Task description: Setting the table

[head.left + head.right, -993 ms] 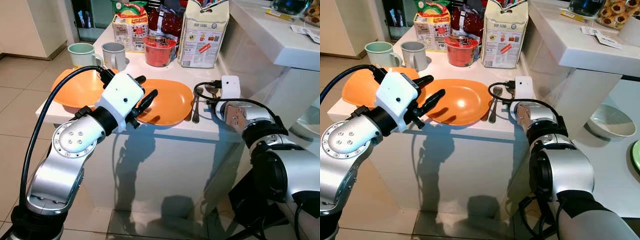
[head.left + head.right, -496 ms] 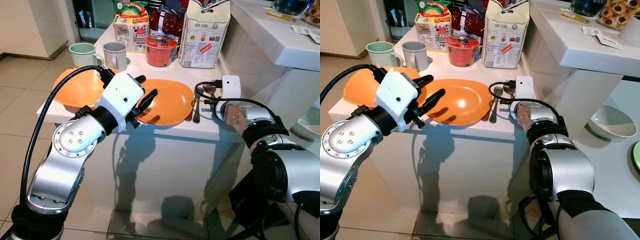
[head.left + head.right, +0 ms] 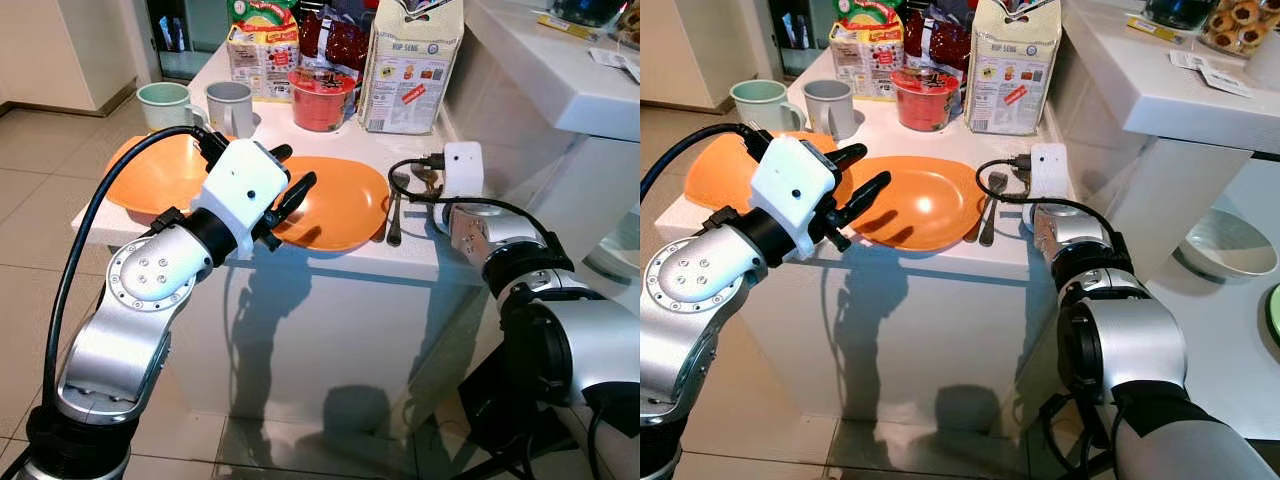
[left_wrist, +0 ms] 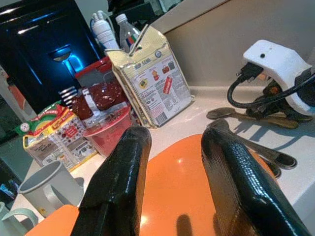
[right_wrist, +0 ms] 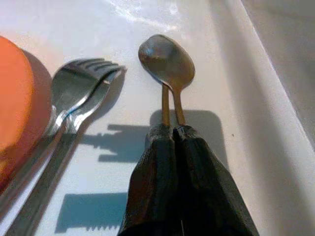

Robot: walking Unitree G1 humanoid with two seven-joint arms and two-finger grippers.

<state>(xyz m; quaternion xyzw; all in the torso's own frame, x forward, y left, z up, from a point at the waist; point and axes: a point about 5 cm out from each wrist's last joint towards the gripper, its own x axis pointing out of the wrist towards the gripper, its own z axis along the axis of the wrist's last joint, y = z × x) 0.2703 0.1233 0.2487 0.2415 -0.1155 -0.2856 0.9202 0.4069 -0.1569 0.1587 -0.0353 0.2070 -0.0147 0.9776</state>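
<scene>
Bronze-toned, the spoon (image 5: 166,63) sits on the white counter (image 3: 330,258), its handle pinched between your right gripper (image 5: 172,137)'s closed fingers; you see that from the right wrist, while the eye views show its bowl beside the white camera block (image 3: 462,168). Beside it lie two forks against an orange plate (image 3: 335,205). Your left gripper (image 3: 288,178) hovers spread over that plate. Beyond stands a paper bag (image 4: 150,83), print unreadable, and two mugs (image 3: 232,108).

We see little change; our left gripper (image 3: 290,172) has barely moved over the near orange plate (image 3: 345,205), fingers apart as before; our right gripper (image 5: 172,135) stays pinched on the spoon (image 5: 166,64) handle.
</scene>
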